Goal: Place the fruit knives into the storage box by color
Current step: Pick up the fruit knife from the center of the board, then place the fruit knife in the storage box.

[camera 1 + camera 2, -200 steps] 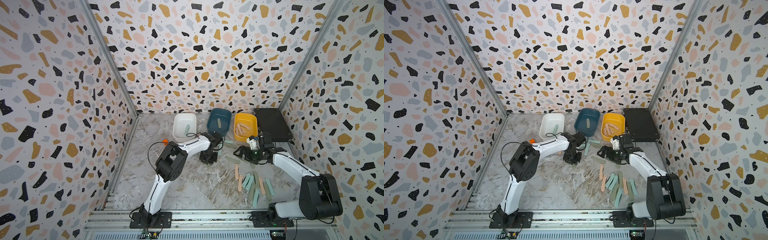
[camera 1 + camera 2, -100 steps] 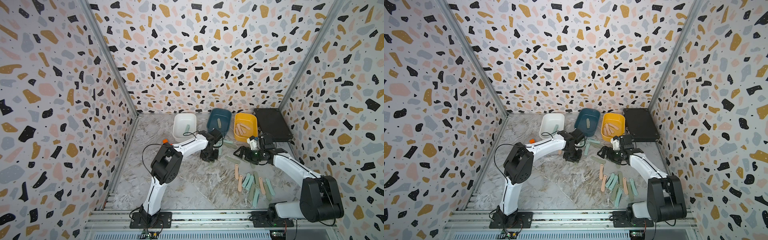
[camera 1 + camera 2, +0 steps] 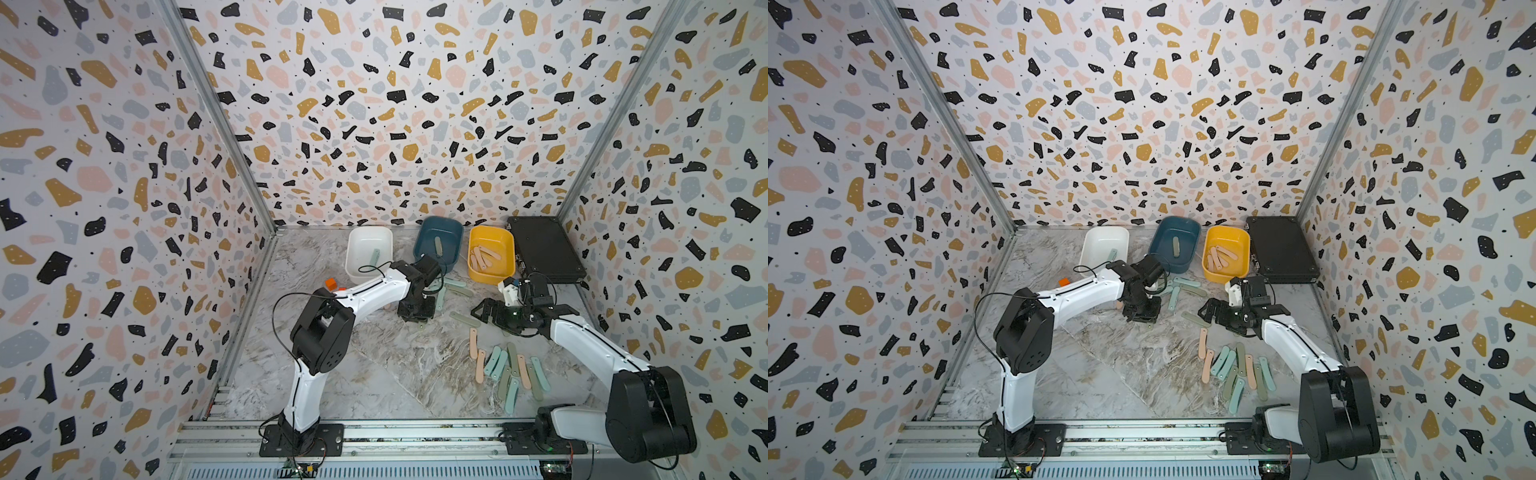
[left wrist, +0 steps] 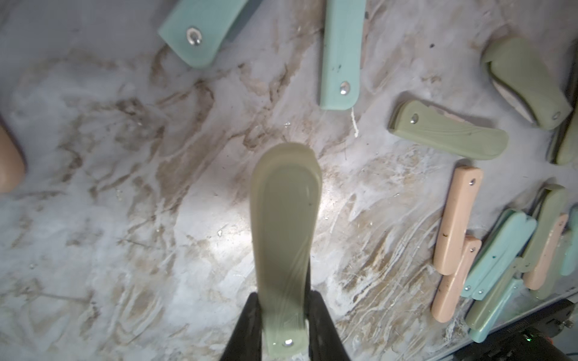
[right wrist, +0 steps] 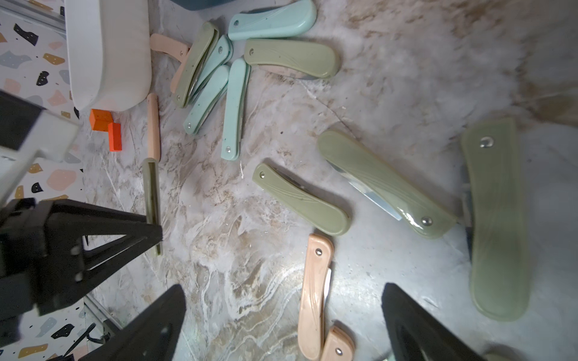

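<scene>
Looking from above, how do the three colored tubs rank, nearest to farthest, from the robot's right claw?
1. Yellow tub, just beyond the right claw.
2. Dark teal tub, middle of the row.
3. White tub, far end, on the left.

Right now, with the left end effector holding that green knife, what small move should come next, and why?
Probably swing the left end effector toward the dark teal tub: it is shut on a sage green knife, and that tub already holds a matching knife.
</scene>
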Controlling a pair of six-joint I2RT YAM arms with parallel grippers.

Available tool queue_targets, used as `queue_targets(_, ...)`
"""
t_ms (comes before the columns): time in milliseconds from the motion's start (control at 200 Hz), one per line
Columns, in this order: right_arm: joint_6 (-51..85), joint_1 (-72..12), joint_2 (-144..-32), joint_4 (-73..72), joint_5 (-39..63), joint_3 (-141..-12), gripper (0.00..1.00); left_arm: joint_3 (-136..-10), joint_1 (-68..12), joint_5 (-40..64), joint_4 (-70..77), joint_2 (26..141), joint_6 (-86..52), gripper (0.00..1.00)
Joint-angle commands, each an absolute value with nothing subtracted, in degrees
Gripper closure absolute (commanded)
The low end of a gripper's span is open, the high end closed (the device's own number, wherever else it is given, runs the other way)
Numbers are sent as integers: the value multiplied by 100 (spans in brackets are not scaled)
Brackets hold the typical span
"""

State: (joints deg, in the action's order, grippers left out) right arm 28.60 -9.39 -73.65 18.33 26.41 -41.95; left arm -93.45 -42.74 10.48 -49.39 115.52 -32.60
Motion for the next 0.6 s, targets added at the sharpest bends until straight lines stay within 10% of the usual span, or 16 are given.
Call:
queue_targets(0, 3000, -958, -7146, 1644, 2410, -4098, 0, -9669, -4178, 1096, -4959, 11498, -3197, 100)
queue_targets(431, 3120, -958, -7292, 1275, 2658, -4065, 0, -14485, -3342, 1520, -6144, 13828, -1455, 100)
queue_targets(591, 3138, -958, -7261, 1205, 2772, -4015, 0, -14383, -2981, 1668, -4924, 14028, -1694, 100)
